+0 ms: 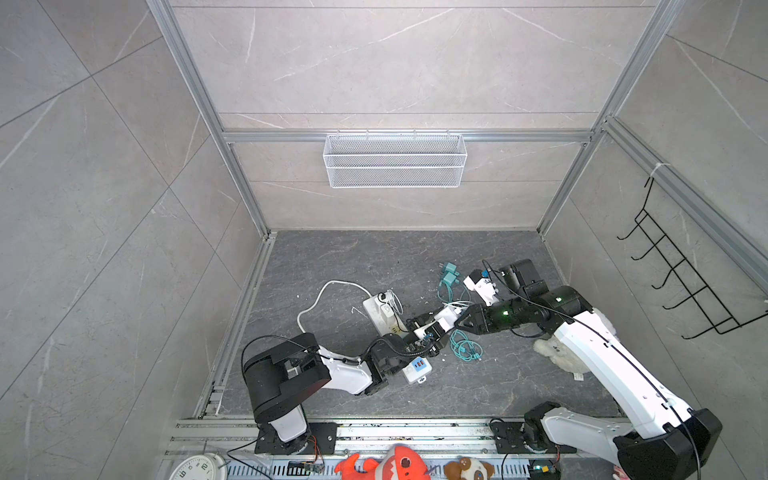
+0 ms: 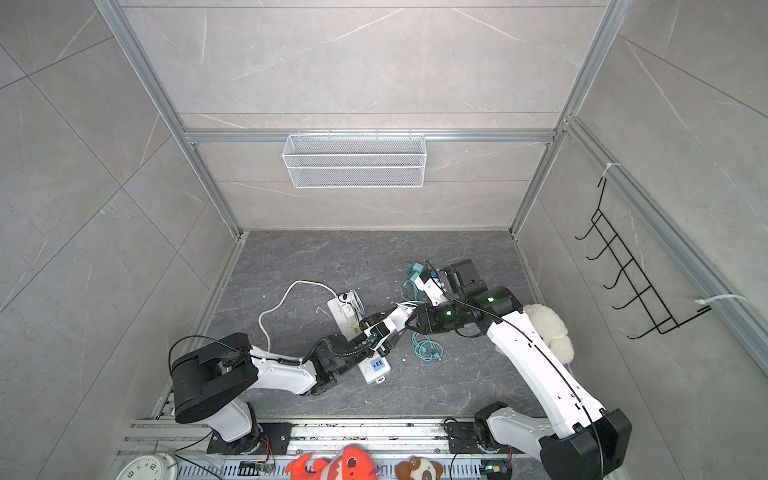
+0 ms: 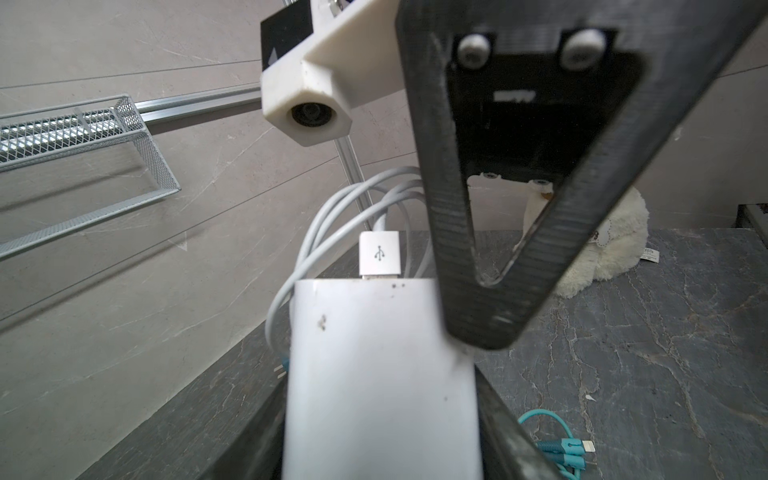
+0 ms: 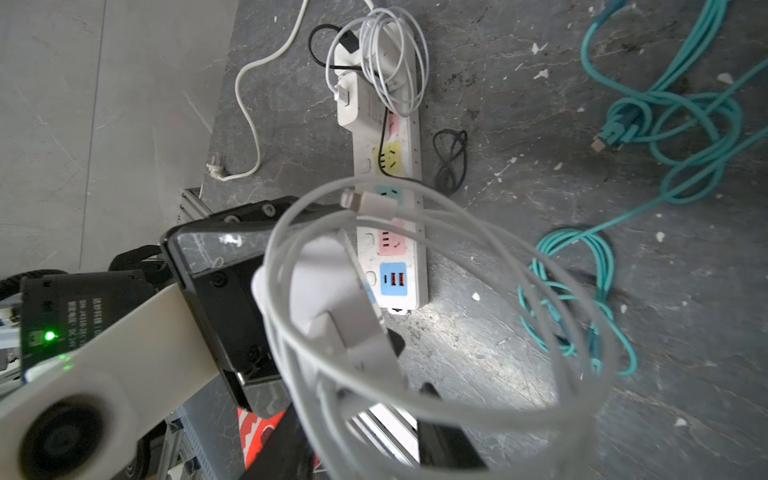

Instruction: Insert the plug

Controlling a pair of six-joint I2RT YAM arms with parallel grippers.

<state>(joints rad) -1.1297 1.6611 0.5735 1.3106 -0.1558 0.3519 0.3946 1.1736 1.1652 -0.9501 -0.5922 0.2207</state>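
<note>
Dark stone-pattern surface (image 1: 374, 266) inside a pale-tiled bay.

Left end effector (image 1: 432, 329): clamped on white charger (image 3: 374, 374), held clear of the surface, port end pointing away from its wrist.

Plug (image 3: 379, 253): white USB, standing in the charger's port just beyond the left end effector's tips; looks seated, depth not confirmable.

Right end effector (image 1: 457, 321): facing the left one at the plug end; jaws partly apart, clamping nothing that shows; one finger overlaps the charger's corner beside the plug in the left wrist view; touching or not, cannot tell.

Cable (image 3: 353, 191): white, loose coils hanging off the plug about the right end effector's fingers, some strands seeming to pass between them; free end (image 4: 357, 197) dangling ahead of it.

Strip (image 4: 411, 145): on the surface below and beyond both end effectors; teal cable (image 1: 463, 347) beneath the right one.

Hazards, judged:
- coil catches a right finger as it backs off; pull drags the plug out or cocks it in the port;
- same tug twists the charger in the left grip, since only its sides are held;
- plug only part-way home; release leaves it loose;
- free end or coils snag on the strip or teal cable if either arm drops.
</note>
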